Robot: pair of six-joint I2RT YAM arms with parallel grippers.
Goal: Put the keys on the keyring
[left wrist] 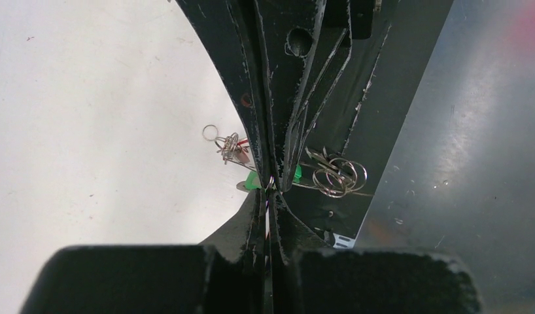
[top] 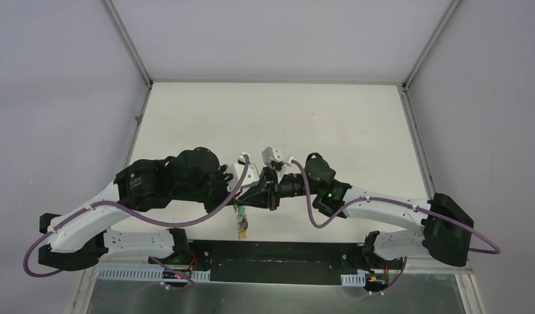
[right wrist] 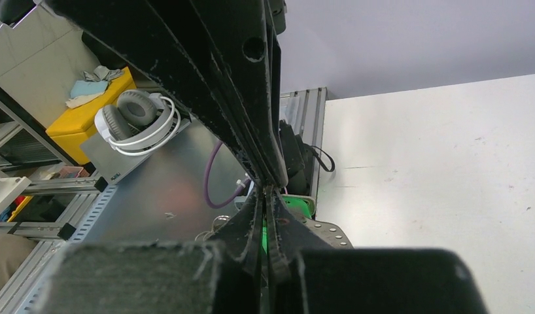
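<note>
Green-capped key (left wrist: 252,180) sits at tips of closed left end effector (left wrist: 270,195).

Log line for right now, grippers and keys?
left gripper shut | right gripper shut, tips meeting | green-capped key at tips, grip unclear | keyring beside

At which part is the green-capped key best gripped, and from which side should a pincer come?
Probably the green cap. The green-capped key sits where the shut left pincer and right pincer meet tip to tip, and its cap shows on both sides of the tips: the broadest part. Come from the right arm's side, opposite the left pincer.
</note>
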